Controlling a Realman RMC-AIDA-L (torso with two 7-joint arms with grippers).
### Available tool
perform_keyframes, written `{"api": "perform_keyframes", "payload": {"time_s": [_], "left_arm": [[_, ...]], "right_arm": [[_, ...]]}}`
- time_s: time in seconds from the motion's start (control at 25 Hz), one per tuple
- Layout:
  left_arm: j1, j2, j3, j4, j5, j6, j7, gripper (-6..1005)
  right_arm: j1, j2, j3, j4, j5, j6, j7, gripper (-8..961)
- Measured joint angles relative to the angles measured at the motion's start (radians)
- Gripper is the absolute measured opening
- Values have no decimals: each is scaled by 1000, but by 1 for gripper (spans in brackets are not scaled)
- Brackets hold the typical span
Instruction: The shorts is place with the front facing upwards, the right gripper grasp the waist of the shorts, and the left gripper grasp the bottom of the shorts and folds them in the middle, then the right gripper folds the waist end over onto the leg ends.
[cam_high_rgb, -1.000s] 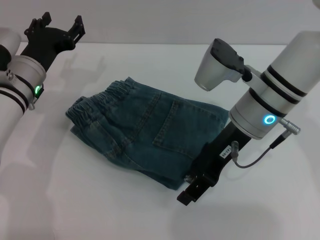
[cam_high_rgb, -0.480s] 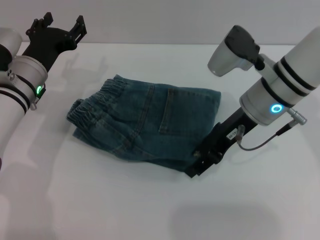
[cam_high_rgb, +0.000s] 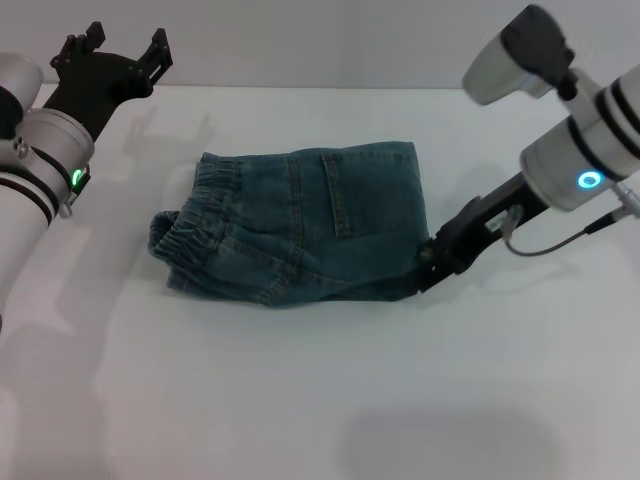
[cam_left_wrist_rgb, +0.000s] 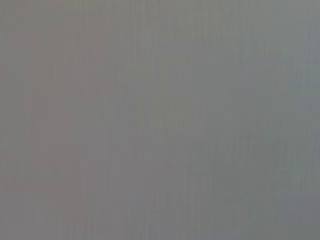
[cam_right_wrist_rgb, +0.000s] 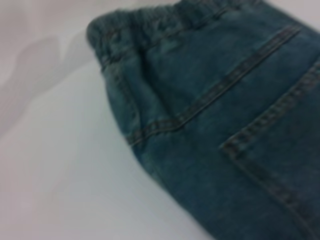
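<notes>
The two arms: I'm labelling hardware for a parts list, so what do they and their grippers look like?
Both arms are silver-white cylinders with black bands. The left gripper is a black pronged claw, green ring light behind it. The right gripper is slim and black, with a cyan ring light, grey cable and grey camera housing.

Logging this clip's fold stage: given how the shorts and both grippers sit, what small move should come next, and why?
Probably the right gripper should let go and back away from the shorts. They already lie folded into a compact bundle, waist on the left, and that gripper sits low at the bundle's right edge. The left gripper is raised at the far left, open, clear of the cloth.
</notes>
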Motion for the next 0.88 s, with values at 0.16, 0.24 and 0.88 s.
{"api": "perform_keyframes", "payload": {"time_s": [0.16,0.24,0.88], "left_arm": [[-1,0,0,4,0,0,0,827],[-1,0,-6,4,0,0,0,827],[11,2,-157,-14,0,39,-8,827]], "right_arm": [[-16,-6,36,-37,-5,-19,3,654],[-25,-2,49,-69,-2,-48,14,654],[-339,20,437,-384,480,70,-296,655]]}}
